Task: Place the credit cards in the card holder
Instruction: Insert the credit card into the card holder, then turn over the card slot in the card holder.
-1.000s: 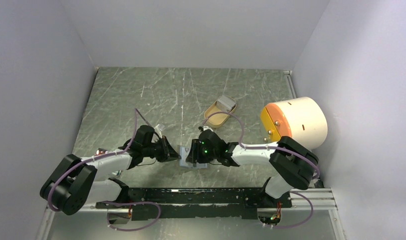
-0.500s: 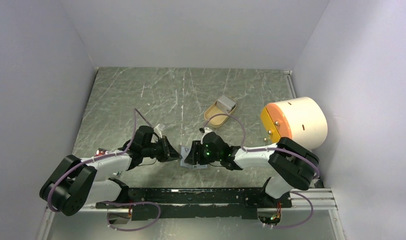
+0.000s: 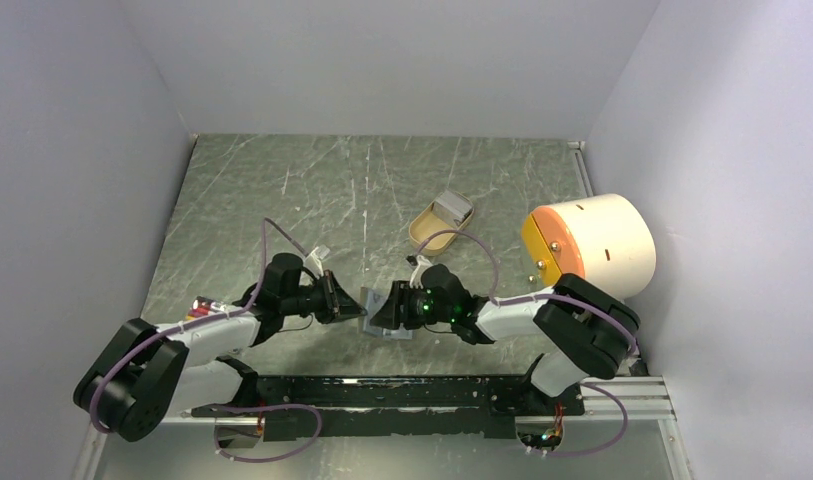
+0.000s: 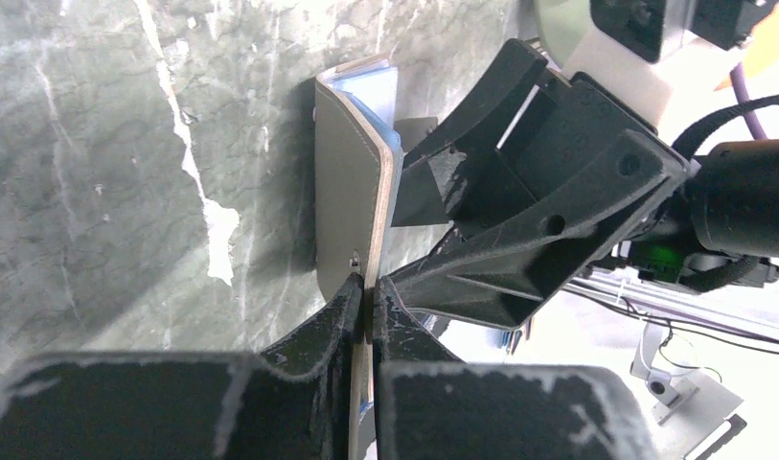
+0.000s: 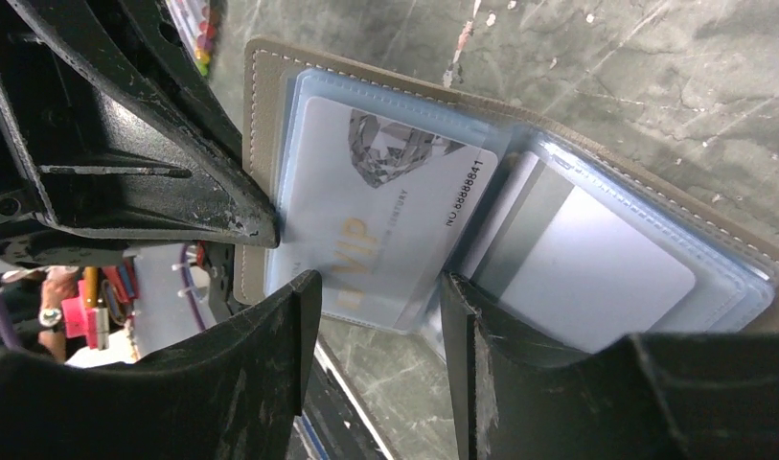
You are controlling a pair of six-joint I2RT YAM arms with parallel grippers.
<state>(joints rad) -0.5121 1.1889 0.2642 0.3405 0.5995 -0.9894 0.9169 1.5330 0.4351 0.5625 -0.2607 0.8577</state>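
The card holder [image 5: 261, 105] lies open on the table between my two grippers, and its clear blue sleeves show. One credit card marked VIP [image 5: 385, 211] sits in the left sleeve. A second, pale card [image 5: 596, 273] sits in the right sleeve. My left gripper [image 4: 367, 292] is shut on the edge of the holder's grey-olive cover [image 4: 347, 182] and holds that flap up on edge. My right gripper [image 5: 376, 321] is open, with its fingers astride the near edge of the sleeves at the fold. In the top view the holder [image 3: 396, 331] is mostly hidden under both grippers.
A tan oval tray [image 3: 440, 222] lies behind the grippers. A big cream cylinder with an orange face [image 3: 592, 245] stands at the right wall. Sticks with coloured tips [image 5: 201, 34] show past the holder. Walls close in on the left, back and right.
The right wrist has shifted a little to the right and the left gripper has risen a little. The holder stays between the two grippers.
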